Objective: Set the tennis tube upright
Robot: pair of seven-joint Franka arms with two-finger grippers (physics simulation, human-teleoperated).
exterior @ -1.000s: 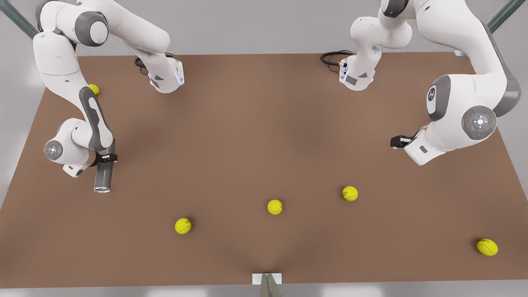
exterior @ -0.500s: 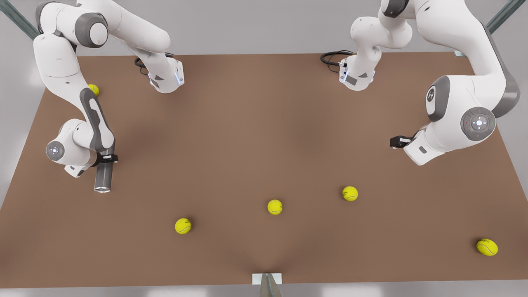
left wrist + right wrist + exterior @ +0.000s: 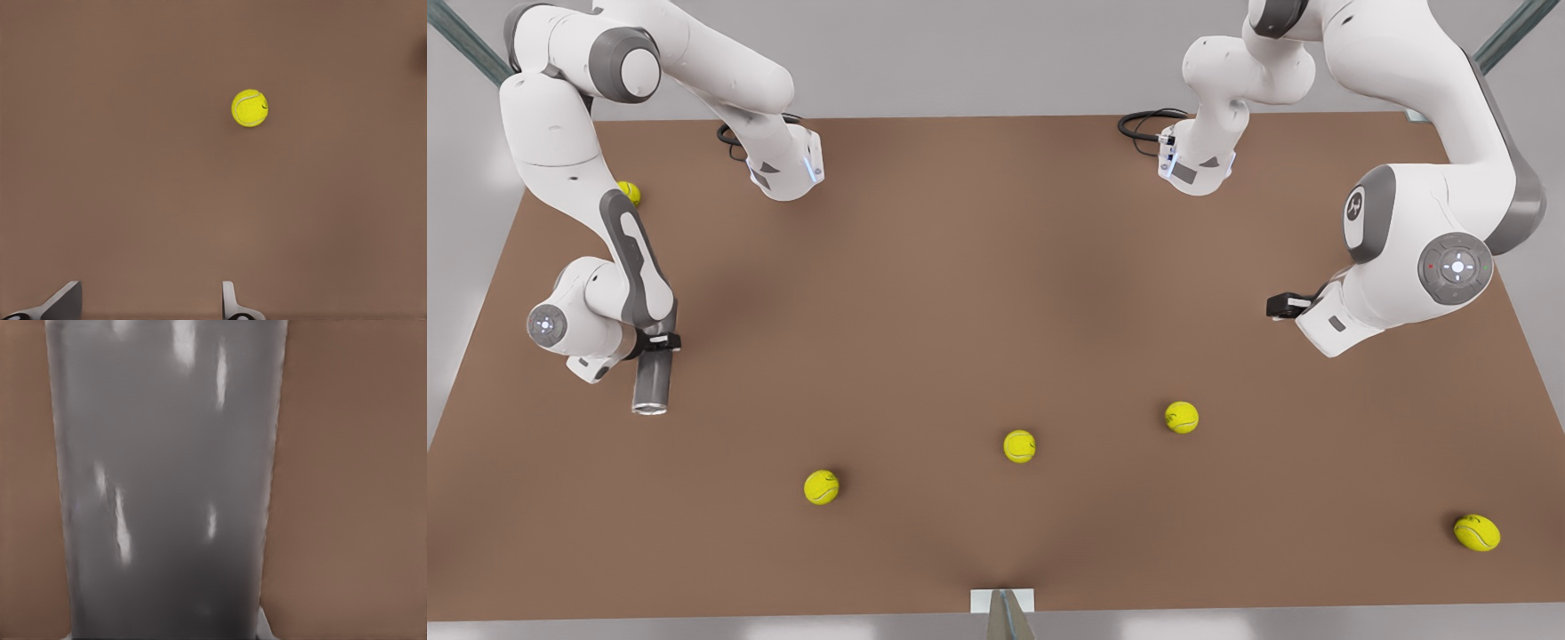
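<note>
The tennis tube (image 3: 650, 382) is a grey, see-through cylinder with a pale rim at its end nearer the table's front edge. It is at the front view's left, and my right gripper (image 3: 657, 340) is shut on its far end. From this high view the tube looks long, so it lies closer to flat than upright. Up close in the right wrist view, the tennis tube (image 3: 167, 487) shows as a broad grey wall with brown table on both sides. My left gripper (image 3: 1285, 305) hovers at the front view's right; the left gripper (image 3: 150, 308) is open, with nothing between its fingers.
Yellow tennis balls lie on the brown table (image 3: 978, 267): one (image 3: 821, 487), one (image 3: 1019, 445), one (image 3: 1181, 417), one (image 3: 1476, 532) and one (image 3: 629, 192) behind the right arm. A ball (image 3: 249, 108) lies ahead of the left gripper. Both arm bases stand at the far edge.
Almost nothing differs. The right arm's wrist has crept a few pixels toward the front view's right with the tube still in its grip; the balls have stayed put.
</note>
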